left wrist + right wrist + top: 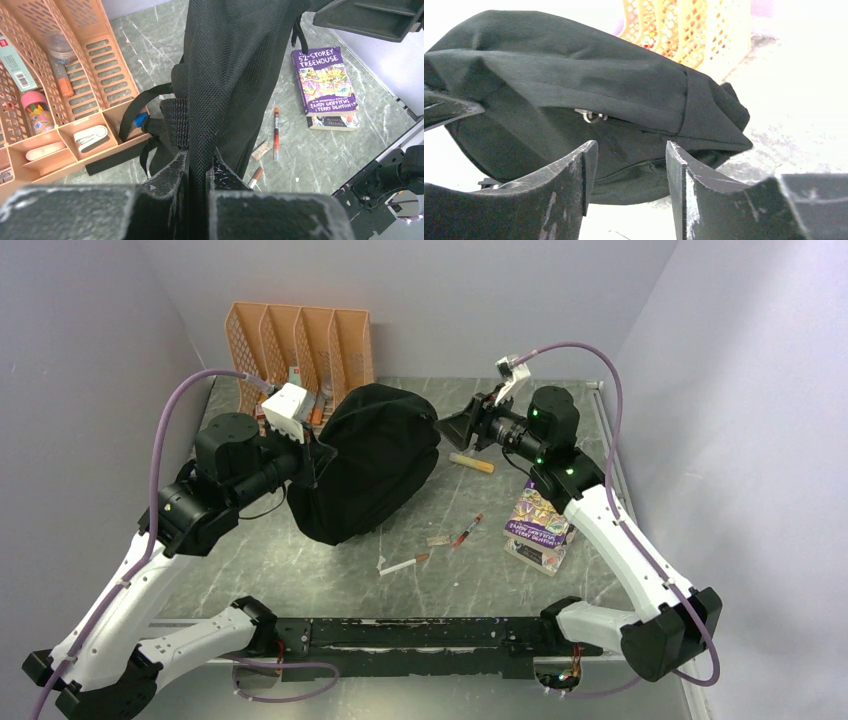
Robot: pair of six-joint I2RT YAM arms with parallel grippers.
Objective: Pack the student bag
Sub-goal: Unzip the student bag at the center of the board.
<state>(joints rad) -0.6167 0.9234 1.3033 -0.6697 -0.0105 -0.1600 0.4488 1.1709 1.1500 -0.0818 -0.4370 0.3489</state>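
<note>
Left gripper (197,172) fingers nearest lens, clamped tight on fold of student bag (375,465) fabric at bag's left edge. Bag held up above table (300,580), just in front of orange organizer (300,340). Right gripper (631,150) jaws moderately apart, holding nothing, facing bag's right end near zipper pull (591,116); contact unclear. Book (538,525) and red pen (467,530) lie right of bag.

Right tool (630,150) jaws apart, facing student bag (574,85); orange rack (694,30) behind bag.

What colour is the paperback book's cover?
Purple, with a multicoloured illustration; the paperback book shows best in the left wrist view.
</note>
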